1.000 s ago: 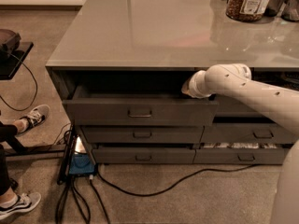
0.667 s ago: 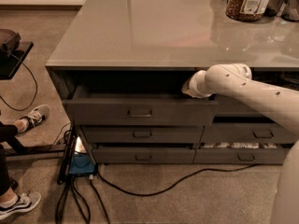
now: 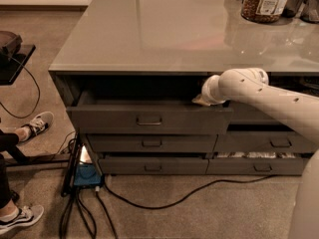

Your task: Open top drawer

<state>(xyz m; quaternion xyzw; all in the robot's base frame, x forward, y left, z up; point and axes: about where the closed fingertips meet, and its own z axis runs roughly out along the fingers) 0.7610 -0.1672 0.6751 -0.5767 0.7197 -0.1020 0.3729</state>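
The top drawer (image 3: 109,119) is a wide dark grey drawer with a small central bar handle (image 3: 149,119). It stands pulled out a little from under the grey counter, and its dark inside shows above the front. My white arm comes in from the right. My gripper (image 3: 201,100) reaches into the drawer at the right end of its top edge, mostly hidden behind the wrist.
Shorter grey drawers (image 3: 152,143) sit below, and more to the right (image 3: 279,143). A jar of nuts (image 3: 264,1) stands on the counter (image 3: 164,29). Cables and a blue box (image 3: 87,176) lie on the floor. A person's shoes (image 3: 37,124) are at the left.
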